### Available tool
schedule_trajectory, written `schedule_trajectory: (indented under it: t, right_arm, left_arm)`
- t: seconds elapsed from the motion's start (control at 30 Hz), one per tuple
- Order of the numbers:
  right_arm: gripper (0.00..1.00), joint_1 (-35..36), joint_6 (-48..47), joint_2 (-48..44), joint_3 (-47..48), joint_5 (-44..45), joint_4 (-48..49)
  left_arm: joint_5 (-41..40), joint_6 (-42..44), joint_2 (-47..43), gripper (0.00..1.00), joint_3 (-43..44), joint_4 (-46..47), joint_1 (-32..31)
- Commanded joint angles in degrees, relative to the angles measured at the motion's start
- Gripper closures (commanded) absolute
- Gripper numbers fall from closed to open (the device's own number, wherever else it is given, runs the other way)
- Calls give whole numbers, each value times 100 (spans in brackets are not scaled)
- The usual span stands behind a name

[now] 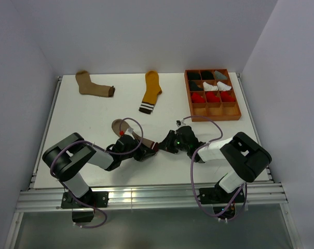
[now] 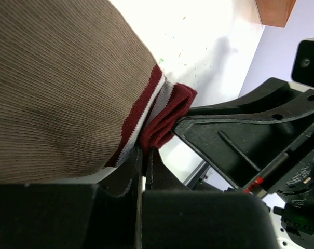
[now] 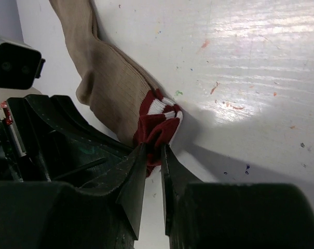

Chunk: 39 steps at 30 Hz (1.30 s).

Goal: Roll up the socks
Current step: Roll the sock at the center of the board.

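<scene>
The light brown sock (image 1: 124, 128) lies on the table in front of the arms, its red-white striped cuff (image 1: 154, 147) toward the right. My left gripper (image 1: 148, 151) is shut on the red cuff edge (image 2: 164, 116), with the sock body (image 2: 58, 93) filling the left wrist view above the fingertips (image 2: 145, 151). My right gripper (image 1: 163, 146) pinches the same bunched cuff (image 3: 158, 124) from the other side (image 3: 153, 148). The tan sock with the dark cuff (image 1: 92, 86) and the mustard sock (image 1: 151, 91) lie flat at the back.
A wooden compartment tray (image 1: 239, 98) stands at the back right, holding black, grey, white and red rolled bundles. The two grippers sit almost touching each other. White walls enclose the table on three sides.
</scene>
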Motion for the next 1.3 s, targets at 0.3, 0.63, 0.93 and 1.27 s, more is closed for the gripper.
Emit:
schedule_trajectory:
  t: [0.3, 0.63, 0.93, 1.27]
  right_arm:
    - [87, 34, -58, 160, 595, -85, -133]
    - [89, 52, -102, 652, 938, -147, -800]
    - [89, 52, -111, 793, 1176, 29, -1372]
    - [89, 122, -128, 793, 1343, 117, -1706]
  left_arm:
    - [147, 0, 135, 100, 30, 186, 21]
    - [182, 35, 179, 98, 83, 98, 39]
    - [-160, 676, -330, 66, 434, -1016, 4]
    - [-1424, 1616, -586, 57, 1330, -2887, -426]
